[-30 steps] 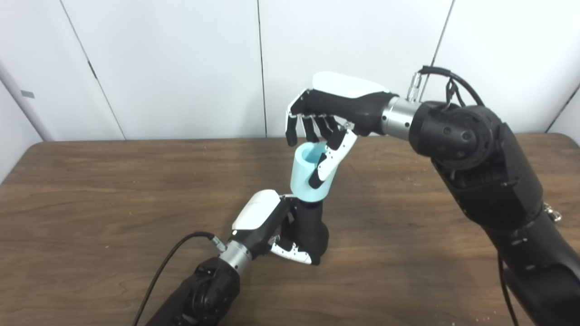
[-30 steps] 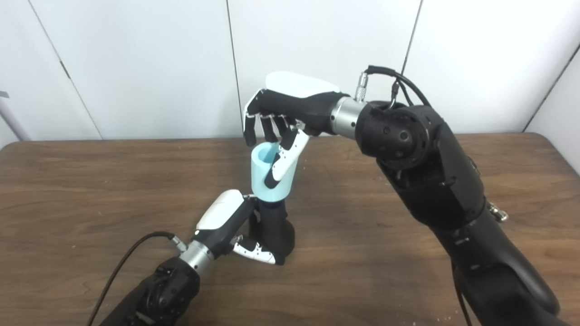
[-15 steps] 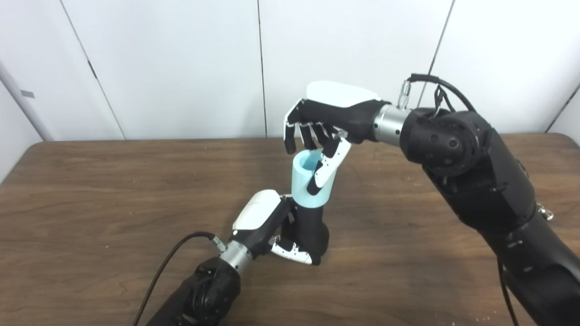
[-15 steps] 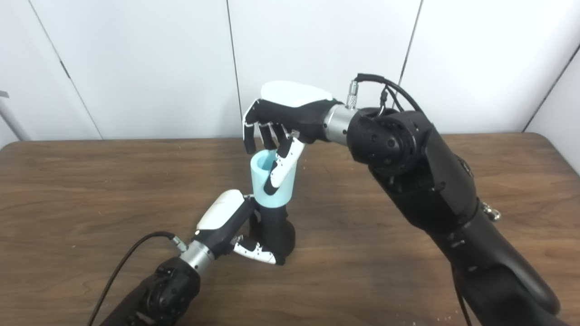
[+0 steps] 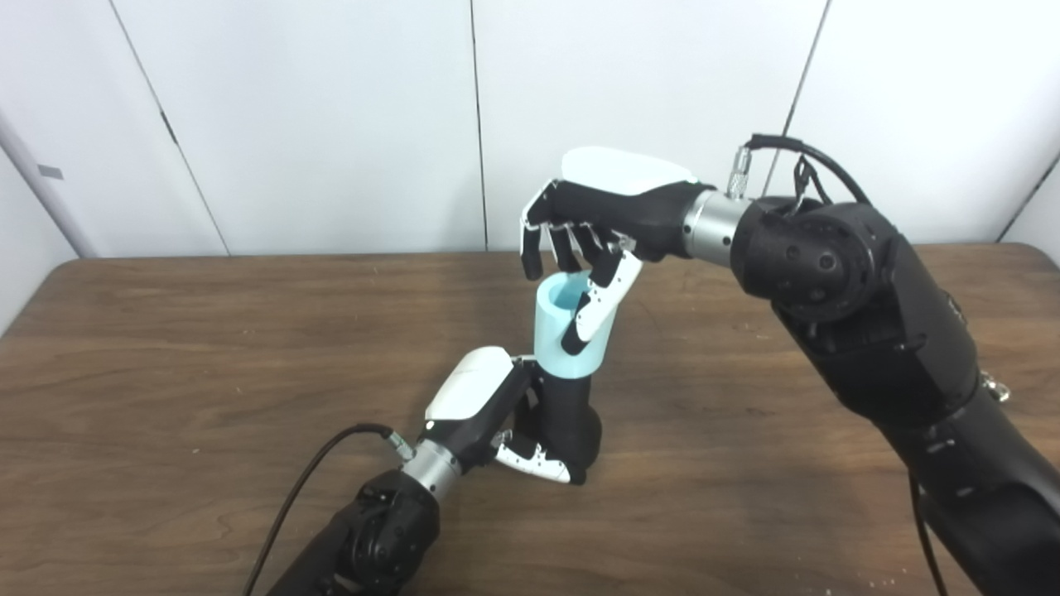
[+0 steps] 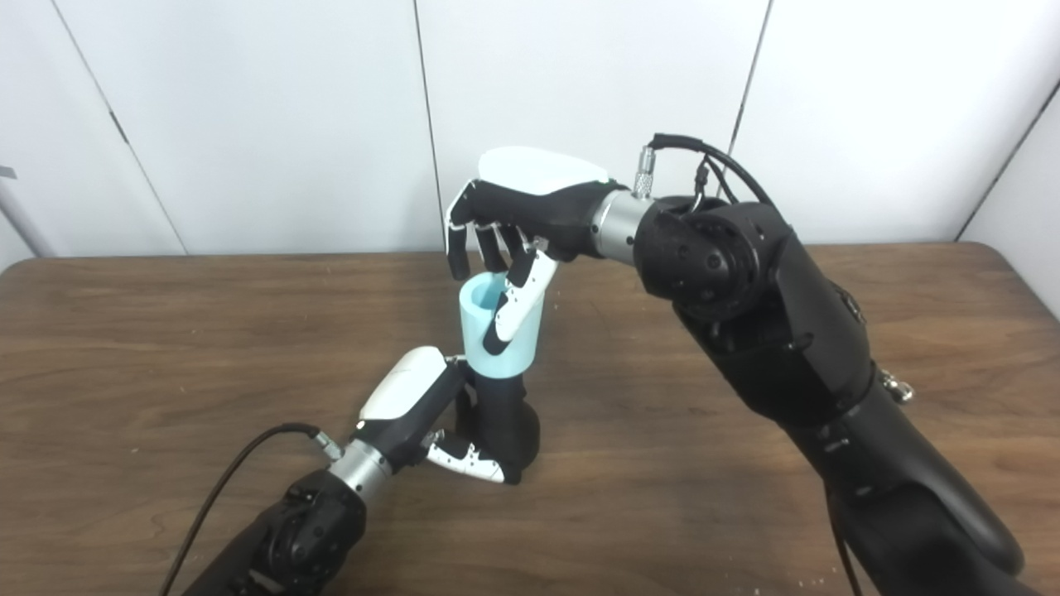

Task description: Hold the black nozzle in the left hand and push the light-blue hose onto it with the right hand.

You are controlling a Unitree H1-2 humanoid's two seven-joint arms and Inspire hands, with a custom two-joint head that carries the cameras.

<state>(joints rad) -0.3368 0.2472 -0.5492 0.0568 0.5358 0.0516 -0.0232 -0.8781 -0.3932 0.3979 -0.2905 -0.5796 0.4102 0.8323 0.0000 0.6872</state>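
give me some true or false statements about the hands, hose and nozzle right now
1. The left hand grips the black nozzle. True.
2. The light-blue hose lies flat on the table. False: it stands upright atop the nozzle.
3. The right hand is at the hose's top end. True.
4. The nozzle is lifted high above the table. False: it is down at the tabletop.
5. The hose's top end is capped. False: it is open.

Bright, even light from overhead floods both views, and the white wall panels (image 5: 331,124) sit close to washed out. A soft shadow pools on the brown bench (image 5: 166,348) under the right arm (image 5: 878,331), with a pale sheen across the wood. The picture is slightly soft and grainy, the black arm parts losing detail.
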